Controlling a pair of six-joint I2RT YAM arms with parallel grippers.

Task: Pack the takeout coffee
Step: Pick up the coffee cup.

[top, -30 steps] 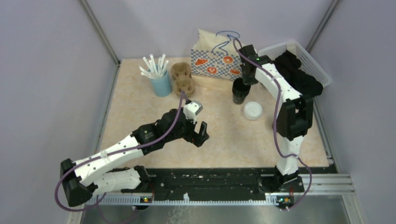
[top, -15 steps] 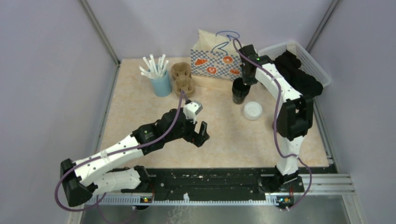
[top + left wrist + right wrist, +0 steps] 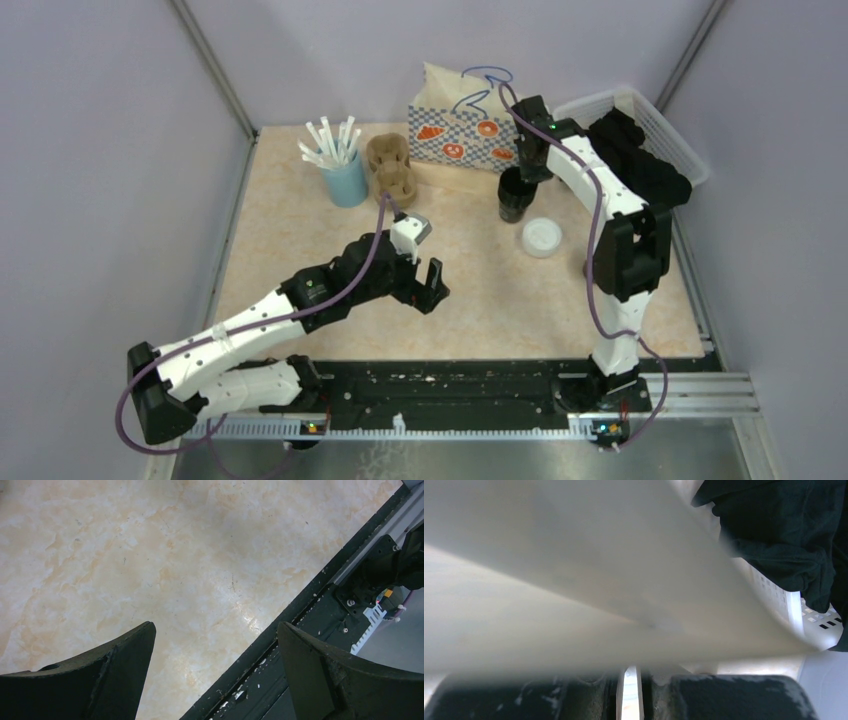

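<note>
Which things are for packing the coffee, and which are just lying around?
For the job: black cup, loose white lid, and probably the checked paper bag and brown cup carrier.
Just lying about: blue cup of straws, white basket with something dark in it.

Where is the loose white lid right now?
In the top external view, the white lid lies on the table, right of centre, just right of the black cup and apart from it.

Robot lab: walled enclosure [image 3: 100,150], mounting rail [image 3: 460,385]
</note>
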